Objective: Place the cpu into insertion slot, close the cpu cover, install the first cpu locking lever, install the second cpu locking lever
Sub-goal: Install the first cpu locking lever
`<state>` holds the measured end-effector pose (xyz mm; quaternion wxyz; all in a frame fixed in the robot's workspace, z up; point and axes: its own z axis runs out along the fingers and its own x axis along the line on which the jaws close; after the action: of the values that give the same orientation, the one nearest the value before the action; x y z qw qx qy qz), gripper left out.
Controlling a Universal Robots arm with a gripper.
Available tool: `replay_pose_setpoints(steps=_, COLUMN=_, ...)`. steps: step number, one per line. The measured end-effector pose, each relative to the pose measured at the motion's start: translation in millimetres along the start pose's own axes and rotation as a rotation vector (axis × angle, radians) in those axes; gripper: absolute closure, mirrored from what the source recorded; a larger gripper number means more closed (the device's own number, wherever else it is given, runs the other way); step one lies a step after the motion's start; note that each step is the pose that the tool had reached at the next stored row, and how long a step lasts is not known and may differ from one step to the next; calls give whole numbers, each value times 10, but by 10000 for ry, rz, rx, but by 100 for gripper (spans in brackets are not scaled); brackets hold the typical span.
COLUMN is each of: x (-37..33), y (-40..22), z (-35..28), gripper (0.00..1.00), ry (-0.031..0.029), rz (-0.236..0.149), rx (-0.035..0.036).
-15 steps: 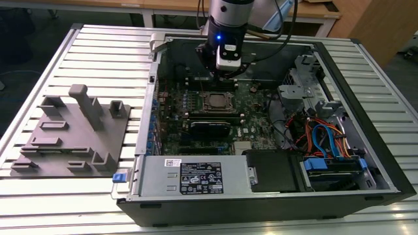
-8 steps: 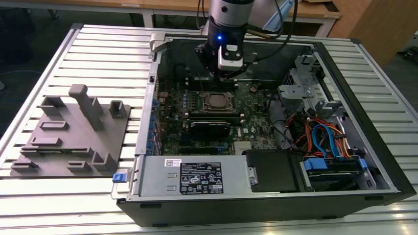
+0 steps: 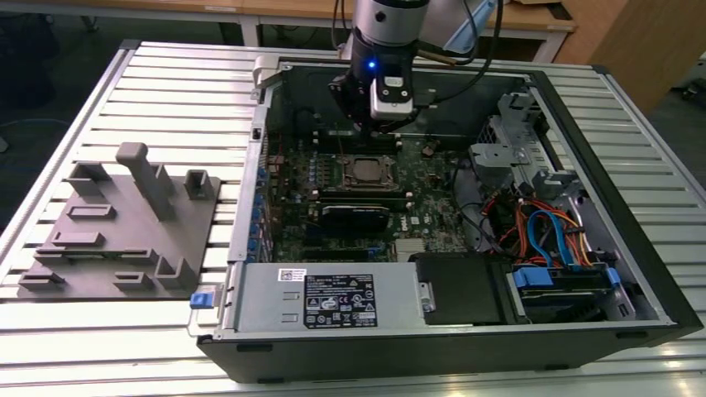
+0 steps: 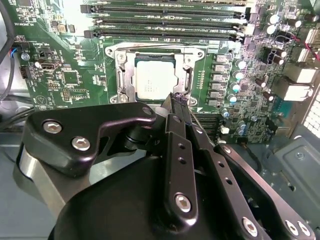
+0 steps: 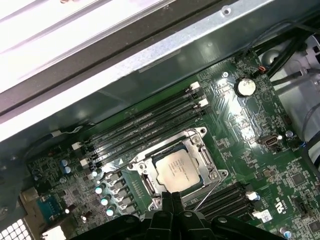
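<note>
**A:** Where do we see the arm?

**B:** In the exterior view, the black two-fingered gripper [image 3: 373,131] hangs inside the open black desktop computer case [image 3: 441,347], which sits on the slatted silver metal desk [image 3: 165,83]. A grey moulded plastic fixture [image 3: 121,223] lies on the desk at the exterior view's left, well apart from the case.

**A:** What is the gripper's state?

**B:** In both wrist views the fingers [image 4: 172,131] are pressed together, and we see nothing between them. The gripper [image 5: 172,197] ends right at the socket's edge. We cannot tell whether it touches.

**A:** Where is the chip?

**B:** The small flat square silver-grey cpu [image 4: 154,78] lies flat in the square black-framed insertion slot [image 5: 149,184] on the green circuit board [image 4: 65,80]. It sits just beside the long black memory slots [image 4: 165,22].

**A:** And the cover?

**B:** The thin silver metal cpu cover [image 4: 125,75] lies down around the cpu [image 5: 176,171], whose top shows through the window.

**A:** And the levers?

**B:** In the first wrist view, one thin silver wire lever [image 5: 207,194] slants away from the socket's corner. We cannot tell if it is latched.
</note>
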<state>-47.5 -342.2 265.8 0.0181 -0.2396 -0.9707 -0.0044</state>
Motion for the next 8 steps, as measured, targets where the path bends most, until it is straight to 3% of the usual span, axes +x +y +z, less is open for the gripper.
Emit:
replay_pose_setpoints(steps=2, x=0, y=0, z=-1, gripper=89, ry=-1, rz=-78, rx=5)
replay_pose_setpoints(steps=6, x=-1, y=0, z=2, gripper=89, ry=0, rz=-712, rx=30)
replay_pose_setpoints(steps=8, x=17, y=-10, z=5, gripper=89, ry=-15, rz=-827, rx=26)
